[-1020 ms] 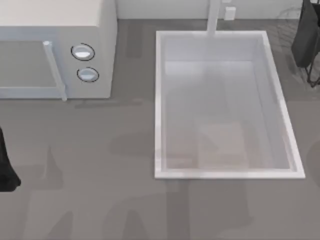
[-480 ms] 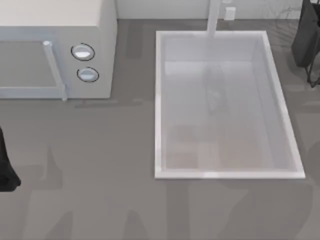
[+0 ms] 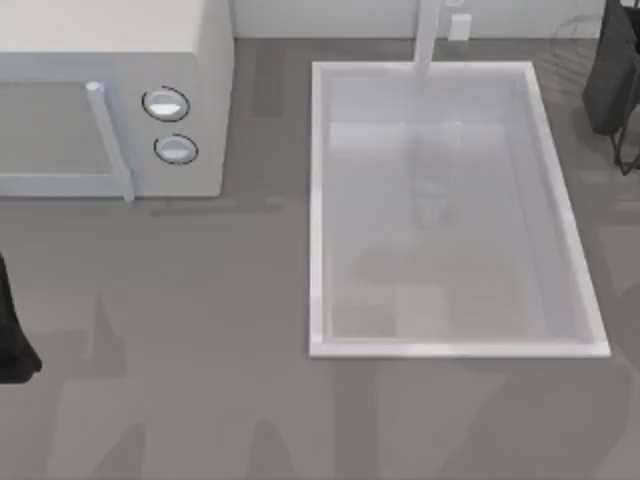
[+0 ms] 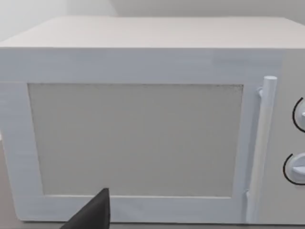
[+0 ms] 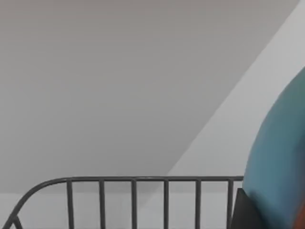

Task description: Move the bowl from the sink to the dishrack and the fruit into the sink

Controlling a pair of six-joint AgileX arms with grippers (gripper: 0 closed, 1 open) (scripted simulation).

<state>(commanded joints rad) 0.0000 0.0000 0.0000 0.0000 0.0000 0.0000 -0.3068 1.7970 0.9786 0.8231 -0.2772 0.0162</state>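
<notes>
The sink (image 3: 318, 210) sits on the grey worktop (image 3: 200, 300) right of the microwave (image 3: 110, 60), its basin holding nothing. The teal bowl (image 5: 281, 157) shows in the right wrist view, just above the dishrack (image 5: 133, 195) wires. The right arm (image 3: 612, 70) is beyond the sink's far right corner, and the left arm (image 3: 12, 330) is parked in front of the microwave; whether either gripper is open I cannot tell.

bowl (image 5: 281, 157) cut off at frame edge, dishrack (image 5: 133, 195) lower part cropped, microwave (image 3: 100, 100) left side cut off
</notes>
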